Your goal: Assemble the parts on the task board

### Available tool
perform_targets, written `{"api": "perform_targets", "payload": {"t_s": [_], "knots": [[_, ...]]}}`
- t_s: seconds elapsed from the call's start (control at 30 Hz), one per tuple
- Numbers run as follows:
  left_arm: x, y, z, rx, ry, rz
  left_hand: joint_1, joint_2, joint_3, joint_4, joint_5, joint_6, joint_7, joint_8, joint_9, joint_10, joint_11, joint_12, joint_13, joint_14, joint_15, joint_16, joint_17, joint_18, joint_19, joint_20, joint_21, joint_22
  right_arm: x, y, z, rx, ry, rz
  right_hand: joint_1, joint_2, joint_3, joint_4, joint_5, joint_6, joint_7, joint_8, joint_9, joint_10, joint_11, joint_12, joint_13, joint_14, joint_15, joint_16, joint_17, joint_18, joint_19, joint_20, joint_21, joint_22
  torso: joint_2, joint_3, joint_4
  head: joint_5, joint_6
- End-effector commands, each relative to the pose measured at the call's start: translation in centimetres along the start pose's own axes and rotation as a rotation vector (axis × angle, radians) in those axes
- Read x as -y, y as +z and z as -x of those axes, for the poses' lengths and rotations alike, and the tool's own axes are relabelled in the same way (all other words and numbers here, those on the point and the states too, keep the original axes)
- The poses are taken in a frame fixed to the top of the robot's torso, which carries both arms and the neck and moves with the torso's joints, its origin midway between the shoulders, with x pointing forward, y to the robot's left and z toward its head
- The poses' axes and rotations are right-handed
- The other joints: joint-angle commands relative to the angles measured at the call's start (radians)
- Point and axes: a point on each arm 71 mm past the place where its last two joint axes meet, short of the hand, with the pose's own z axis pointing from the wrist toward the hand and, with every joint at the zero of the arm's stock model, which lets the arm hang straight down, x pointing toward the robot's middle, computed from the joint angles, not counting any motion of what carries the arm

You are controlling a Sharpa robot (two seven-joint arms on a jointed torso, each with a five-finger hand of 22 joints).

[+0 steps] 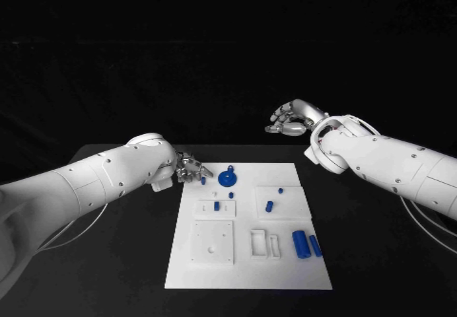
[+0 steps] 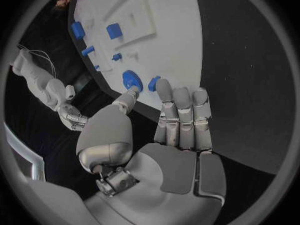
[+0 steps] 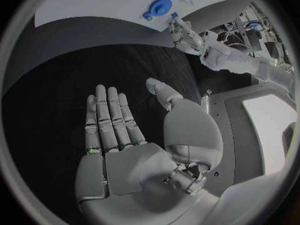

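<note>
My white task board (image 1: 249,277) lies lengthwise away from me on the black table (image 1: 105,264). My left hand (image 1: 187,170) sits at the board's far left corner, released, fingers partly bent and grasping nothing. Just beside its fingertips stand a small blue peg (image 1: 204,179) and a round blue gear (image 1: 228,177), though contact is hard to judge. My right hand (image 1: 290,121), raised well beyond the board, looks loosely curled and empty.

White arms, silver many-fingered hands

The left arm (image 1: 95,178) and right arm (image 1: 400,162) wear smooth white shells dotted with small dark screws; thin pale cables trail beneath both. The silver left hand (image 2: 156,135) has grey palm pads; the silver right hand (image 3: 134,150) shows tiny green lights at its finger bases.
</note>
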Motion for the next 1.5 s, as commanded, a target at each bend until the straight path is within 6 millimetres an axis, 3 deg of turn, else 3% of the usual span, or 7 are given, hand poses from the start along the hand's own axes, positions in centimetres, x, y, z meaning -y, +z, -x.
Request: {"api": "perform_targets", "payload": {"t_s": [0.03,0.23,0.33,0.8,1.17,1.23,1.5], "knots": [[0.1,0.1,-0.6,-0.049,0.009,-0.006,0.015,0.015,-0.004,-0.015,-0.002,0.006,0.001,-0.004,-0.006,-0.005,0.0,0.0,-0.002,-0.011,0.0,0.001,0.0,-0.007,-0.009,-0.106,-0.005,0.009,-0.1,0.0,0.0,-0.004,-0.001,0.009,0.004,-0.008,-0.004,0.001,0.003,-0.006,0.013,-0.001,-0.001,-0.001,0.004,-0.004,-0.001,-0.009,-0.001,-0.005,-0.001,0.001,-0.008,0.0,-0.006,0.002,0.0,-0.0005,0.0003,0.001,0.0],[0.0,0.1,-0.8,-0.07,0.016,-0.007,0.031,0.035,-0.009,-0.031,-0.001,0.009,0.0,-0.003,-0.01,-0.005,-0.001,0.001,-0.002,-0.011,0.0,0.002,0.0,-0.006,-0.01,-0.105,-0.005,0.011,-0.1,0.0,-0.1,-0.005,0.0,0.009,0.004,-0.008,-0.004,0.001,0.003,-0.006,0.013,-0.001,-0.001,-0.001,0.004,-0.004,-0.002,-0.009,-0.001,-0.005,-0.001,0.001,-0.008,0.0,-0.006,0.002,0.0,-0.0005,-0.0002,0.001,-0.001],[-0.1,0.1,-1.0,-0.075,0.017,-0.008,0.084,0.084,-0.008,-0.084,0.008,0.02,0.0,0.0,-0.016,-0.006,0.0,0.002,-0.004,-0.013,0.001,0.003,-0.001,-0.009,-0.011,-0.102,-0.004,0.015,-0.1,0.0,-0.1,-0.005,0.0,0.009,0.004,-0.007,-0.005,0.001,0.004,-0.006,0.013,-0.001,-0.002,-0.001,0.004,-0.004,-0.002,-0.009,-0.001,-0.005,-0.001,0.001,-0.008,0.0,-0.007,0.002,0.0,-0.0004,-0.0007,0.003,-0.002],[-0.4,0.3,-1.0,-0.051,-0.003,0.005,0.099,0.134,-0.02,-0.13,0.038,0.035,-0.002,0.006,-0.03,-0.008,-0.002,0.001,-0.01,-0.015,0.003,0.001,-0.005,-0.012,-0.011,-0.1,-0.009,0.015,0.0,0.0,-0.3,-0.01,0.003,0.004,0.003,-0.007,-0.005,0.001,0.004,-0.007,0.014,-0.001,-0.002,-0.001,0.004,-0.004,-0.004,-0.009,-0.001,-0.005,-0.002,0.001,-0.009,0.0,-0.007,0.003,0.001,0.0001,0.0,0.004,-0.004],[-0.5,0.2,-0.7,-0.018,-0.052,-0.013,0.135,0.206,-0.007,-0.199,0.044,0.066,-0.009,0.026,-0.036,0.0,-0.008,0.005,-0.014,-0.01,0.001,0.005,-0.008,-0.015,-0.006,-0.101,-0.009,0.017,0.2,0.0,-0.4,-0.014,0.003,0.0,0.006,-0.006,-0.005,0.0,0.005,-0.007,0.014,-0.001,-0.003,-0.002,0.004,-0.004,-0.006,-0.01,-0.001,-0.005,-0.002,0.001,-0.009,0.001,-0.008,0.004,-0.001,0.0,-0.0008,0.005,-0.007],[-0.6,0.1,-0.6,-0.012,-0.063,-0.015,0.171,0.184,0.058,-0.191,-0.004,0.095,-0.017,0.043,-0.032,0.006,-0.015,0.005,-0.015,-0.006,-0.001,0.006,-0.009,-0.013,0.002,-0.103,-0.01,0.014,0.2,0.0,-0.5,-0.016,0.003,-0.002,0.006,-0.006,-0.005,0.0,0.006,-0.008,0.014,-0.001,-0.003,-0.002,0.004,-0.004,-0.006,-0.01,-0.001,-0.006,-0.002,0.001,-0.009,0.001,-0.008,0.004,-0.001,-0.0002,-0.0009,0.005,-0.006],[-1.1,-0.4,-0.6,0.012,-0.132,-0.028,0.185,0.15,0.178,-0.156,0.008,0.137,-0.032,0.084,-0.028,0.026,-0.029,0.011,-0.019,0.016,-0.009,0.013,-0.01,-0.017,0.025,-0.108,-0.001,0.018,0.4,-0.1,-0.4,-0.016,0.006,-0.005,0.005,-0.005,-0.005,0.0,0.007,-0.008,0.014,-0.001,-0.003,-0.002,0.005,-0.004,-0.007,-0.01,0.0,-0.006,-0.002,0.001,-0.01,0.001,-0.009,0.004,-0.001,-0.0001,0.0009,0.006,-0.006]]}}
